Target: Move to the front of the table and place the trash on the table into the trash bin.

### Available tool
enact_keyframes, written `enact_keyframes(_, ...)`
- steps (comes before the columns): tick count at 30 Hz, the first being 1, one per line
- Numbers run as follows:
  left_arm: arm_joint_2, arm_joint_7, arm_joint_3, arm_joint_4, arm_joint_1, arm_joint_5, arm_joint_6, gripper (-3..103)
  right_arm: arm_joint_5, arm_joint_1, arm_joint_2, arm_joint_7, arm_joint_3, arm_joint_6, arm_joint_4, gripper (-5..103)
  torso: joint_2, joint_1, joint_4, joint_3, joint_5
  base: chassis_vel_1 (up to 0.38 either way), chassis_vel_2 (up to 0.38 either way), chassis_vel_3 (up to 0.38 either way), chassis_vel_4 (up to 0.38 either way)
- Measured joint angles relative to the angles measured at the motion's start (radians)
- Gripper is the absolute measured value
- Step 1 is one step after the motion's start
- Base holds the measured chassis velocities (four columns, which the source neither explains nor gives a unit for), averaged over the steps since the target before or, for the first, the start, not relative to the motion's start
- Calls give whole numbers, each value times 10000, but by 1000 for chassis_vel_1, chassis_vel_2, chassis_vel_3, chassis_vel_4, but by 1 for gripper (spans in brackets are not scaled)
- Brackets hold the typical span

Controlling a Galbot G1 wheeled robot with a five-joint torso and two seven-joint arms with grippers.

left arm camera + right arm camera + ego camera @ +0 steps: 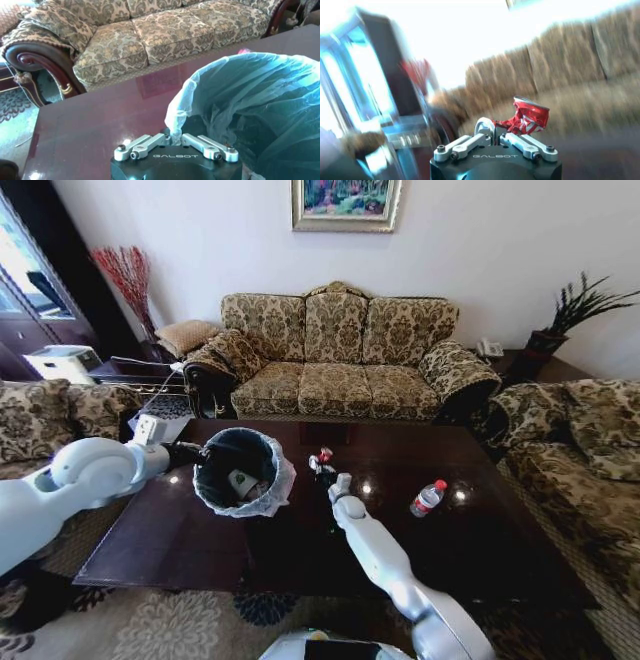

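Note:
The trash bin [243, 472], black with a whitish bag, stands on the dark glossy table [480, 550] left of centre. My left gripper [192, 452] is at the bin's left rim, and the left wrist view shows that left gripper [175, 135] shut on the bag's edge [176, 116]. Just right of the bin, my right gripper [322, 467] hangs above the table, shut on a crumpled red-and-white drink can. Some white trash [240, 483] lies inside the bin. A clear red-capped water bottle [427, 498] lies on the table to the right.
A patterned sofa [340, 355] stands behind the table, with armchairs at the left [45, 415] and the right [585, 450]. A small side table [150, 395] with cables sits at the back left. A floral rug [170, 625] lies under the table's near edge.

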Motion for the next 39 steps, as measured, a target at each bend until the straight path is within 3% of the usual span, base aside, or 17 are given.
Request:
enact_keyframes(1, 16, -6, -23, 42, 0, -5, 1, 0, 33, -294, -296, -59, 162, 98, 1451, 1, 0, -2, -1, 0, 1, 0, 0, 0, 0)
enact_keyframes(3, 33, -4, -24, 64, 0, -7, 0, 0, 65, -354, -377, -102, 210, 116, 1804, 1, 0, -2, 0, -1, 1, 0, 0, 0, 0)
enact_keyframes(5, 64, 16, -6, 230, 3, 48, -11, 0, 352, -677, -888, -260, 321, -95, 3726, 1, 0, -1, 1, -1, 1, 0, 0, 0, 0)
enact_keyframes(6, 64, 16, -6, 230, 3, 48, -11, 0, 352, -677, -888, -260, 321, -95, 3726, 1, 0, -1, 1, -1, 1, 0, 0, 0, 0)
enact_keyframes(10, -81, 289, 45, 360, 38, 186, -39, 0, 1559, -1521, -1672, -191, 170, -1329, 6870, 1, 0, 1, -4, 0, 0, 0, 0, 0, 0)
enact_keyframes(12, -109, 310, 63, 380, 47, 215, -43, 0, 1860, -1655, -1786, -221, 86, -1514, 7342, 1, 0, -1, -4, -1, 0, 0, 0, 0, 0)
enact_keyframes(14, -169, 321, 118, 403, 61, 264, -49, 0, 2830, -1901, -2113, -326, -305, -2087, 8528, 1, 1, -3, 0, -2, 1, 0, 0, 0, 0)
enact_keyframes(19, -197, 324, 139, 386, 34, 265, -60, 0, 4207, -1900, -2468, -612, -1042, -2806, 9384, 1, 0, -1, 0, -1, 1, 0, 0, 0, 0)
enact_keyframes(23, -306, 322, 139, 389, 31, 265, -63, 0, 4507, -1827, -2606, -761, -1671, -3043, 9620, 1, 0, 1, 0, 0, 0, 0, 0, 0, 0)
enact_keyframes(31, -431, 312, 119, 303, 31, 240, -62, 0, 3771, -1820, -2783, -1085, -2365, -3207, 9125, 1, 0, -1, 1, 0, 1, 0, 0, 0, 0)
enact_keyframes(39, -571, 302, 94, -25, 69, 139, -15, 0, 2904, -1629, -2569, -818, -2566, -3416, 8601, -1, 0, 0, 0, 1, 0, 0, 0, 0, 0)
